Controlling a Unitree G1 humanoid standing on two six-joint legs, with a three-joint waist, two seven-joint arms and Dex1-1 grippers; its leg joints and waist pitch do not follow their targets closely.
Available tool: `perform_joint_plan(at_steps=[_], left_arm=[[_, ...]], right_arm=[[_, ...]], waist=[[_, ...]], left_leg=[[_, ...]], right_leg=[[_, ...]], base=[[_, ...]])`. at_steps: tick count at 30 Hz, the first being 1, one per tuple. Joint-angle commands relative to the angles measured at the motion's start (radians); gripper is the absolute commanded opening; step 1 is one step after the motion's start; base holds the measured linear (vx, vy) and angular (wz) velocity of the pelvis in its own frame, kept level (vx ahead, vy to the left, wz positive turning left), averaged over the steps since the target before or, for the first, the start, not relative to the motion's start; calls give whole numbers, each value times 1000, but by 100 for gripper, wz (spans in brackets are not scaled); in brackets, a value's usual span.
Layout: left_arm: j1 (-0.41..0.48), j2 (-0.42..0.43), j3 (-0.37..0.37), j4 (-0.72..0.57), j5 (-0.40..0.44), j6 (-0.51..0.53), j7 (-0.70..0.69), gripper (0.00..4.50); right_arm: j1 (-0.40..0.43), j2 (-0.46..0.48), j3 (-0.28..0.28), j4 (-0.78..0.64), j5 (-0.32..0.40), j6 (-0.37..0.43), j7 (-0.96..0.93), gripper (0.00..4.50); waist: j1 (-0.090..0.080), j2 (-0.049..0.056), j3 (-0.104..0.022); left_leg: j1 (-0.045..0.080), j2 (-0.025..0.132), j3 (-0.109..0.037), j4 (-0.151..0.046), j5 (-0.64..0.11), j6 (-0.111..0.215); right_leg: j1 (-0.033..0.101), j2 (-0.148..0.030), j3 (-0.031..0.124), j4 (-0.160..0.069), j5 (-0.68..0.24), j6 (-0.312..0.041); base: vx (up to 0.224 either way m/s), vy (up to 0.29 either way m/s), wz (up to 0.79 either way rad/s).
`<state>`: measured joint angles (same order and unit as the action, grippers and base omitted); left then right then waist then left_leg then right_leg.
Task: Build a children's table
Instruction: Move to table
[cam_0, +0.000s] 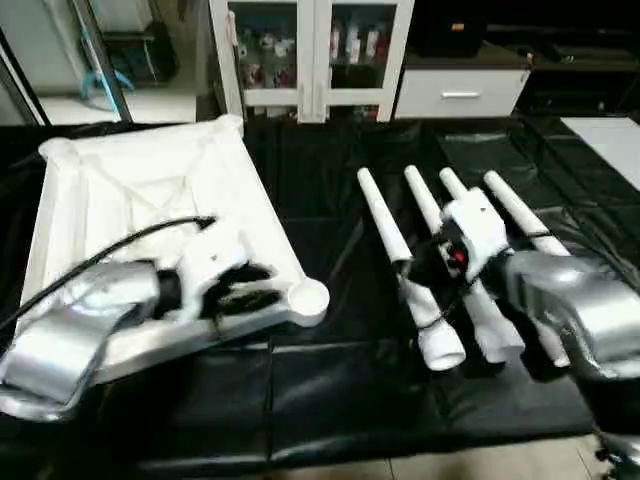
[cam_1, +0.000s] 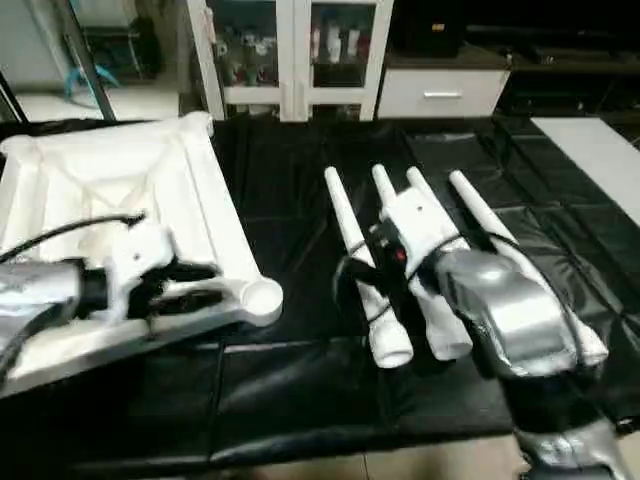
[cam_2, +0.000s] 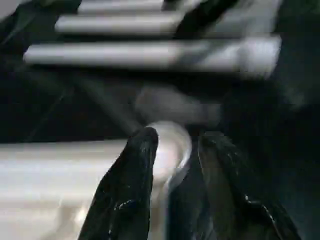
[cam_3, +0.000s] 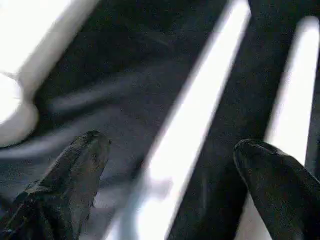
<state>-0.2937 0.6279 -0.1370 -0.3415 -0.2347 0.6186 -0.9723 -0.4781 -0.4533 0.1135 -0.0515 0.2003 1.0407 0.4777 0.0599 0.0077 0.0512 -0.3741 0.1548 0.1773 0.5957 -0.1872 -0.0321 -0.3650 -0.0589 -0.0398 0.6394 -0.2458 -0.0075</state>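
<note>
Table top (cam_0: 150, 180): white, X-ribbed underside. Four legs (cam_0: 385, 225): white. Cloth (cam_0: 310, 380) beneath: glossy black. Both forearms (cam_0: 70, 330): silver. Gripper fingers (cam_2: 125, 195): black.

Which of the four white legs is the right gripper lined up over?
The leg nearest the tabletop, first in the row of four. The open right gripper straddles it, one finger on each side.

Glass-door white cabinet (cam_0: 312, 55) at back, white drawer unit (cam_0: 462, 92) beside; black cloth (cam_0: 330, 390) over bench.
</note>
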Motion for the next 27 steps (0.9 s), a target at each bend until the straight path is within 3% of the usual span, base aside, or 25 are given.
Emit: perform_joint_plan(at_steps=[1, 2, 5, 6, 10, 14, 16, 18, 23, 24, 26, 27], left_arm=[[-8, -25, -33, -50, -38, 26, 4, 165], [-8, -28, -39, -56, -42, 28, 4, 165], [-5, -47, -62, -78, -48, 36, 14, 165], [-2, -52, -67, -86, -45, 41, 20, 165], [8, -55, -85, -127, -55, 82, 29, 165], [6, -34, -98, -159, -81, 117, 14, 165], [-1, -32, -101, -156, -86, 118, 10, 165], [-12, -33, -104, -152, -96, 125, 7, 165], [-22, -30, -103, -157, -99, 144, 12, 170], [-22, -28, -103, -158, -99, 148, 15, 195], [-16, -19, -104, -162, -94, 155, 22, 203], [-9, -10, -103, -170, -105, 170, 19, 209]], right_arm=[[-31, 26, -19, 43, 3, 84, -34, 450], [-37, 32, -21, 44, 2, 97, -39, 450], [-64, 57, -24, 63, 3, 150, -62, 450], [-72, 64, -23, 75, 3, 167, -66, 450], [-87, 88, -25, 134, -6, 206, -88, 450], [-94, 133, -59, 190, 2, 235, -114, 450], [-91, 162, -91, 215, 18, 246, -120, 450], [-87, 190, -120, 241, 28, 254, -136, 450], [-81, 193, -119, 245, 24, 258, -145, 431], [-84, 194, -124, 248, 25, 259, -148, 413], [-87, 195, -132, 252, 23, 258, -151, 394], [-90, 195, -137, 256, 19, 257, -153, 381]], waist=[[0, 1, -55], [4, -9, -55], [3, -9, -54], [3, -23, -53], [4, -16, -50], [7, -17, -52], [10, -7, -51], [10, -9, -52], [12, -9, -51], [13, -9, -51], [14, -13, -51], [16, -11, -51]], left_leg=[[20, 66, -27, -68, -134, -46], [17, 69, -27, -68, -122, -36], [19, 70, -25, -68, -102, -34], [17, 70, -25, -70, -98, -30], [20, 71, -25, -71, -109, -48], [21, 69, -24, -70, -110, -66], [21, 68, -25, -71, -122, -76], [21, 68, -26, -73, -139, -85], [23, 68, -26, -75, -158, -100], [24, 68, -26, -75, -156, -102], [23, 68, -25, -75, -157, -102], [24, 68, -25, -75, -152, -100]], right_leg=[[30, -85, 53, -71, 11, -251], [34, -89, 54, -70, -2, -246], [30, -84, 52, -70, -4, -227], [32, -85, 53, -70, -16, -220], [26, -86, 52, -73, -49, -211], [26, -84, 52, -70, -25, -209], [25, -83, 53, -70, -26, -205], [25, -83, 53, -70, -29, -204], [25, -83, 53, -71, -49, -192], [25, -83, 53, -71, -50, -190], [25, -83, 53, -72, -55, -186], [25, -84, 53, -71, -56, -184]], base=[[0, 0, 0], [0, 0, 0], [0, 0, 0], [0, 0, 0], [0, 0, 0], [0, 0, 0], [0, 0, 0], [0, 0, 0], [0, 0, 0], [0, 0, 0], [0, 0, 0], [0, 0, 0]])
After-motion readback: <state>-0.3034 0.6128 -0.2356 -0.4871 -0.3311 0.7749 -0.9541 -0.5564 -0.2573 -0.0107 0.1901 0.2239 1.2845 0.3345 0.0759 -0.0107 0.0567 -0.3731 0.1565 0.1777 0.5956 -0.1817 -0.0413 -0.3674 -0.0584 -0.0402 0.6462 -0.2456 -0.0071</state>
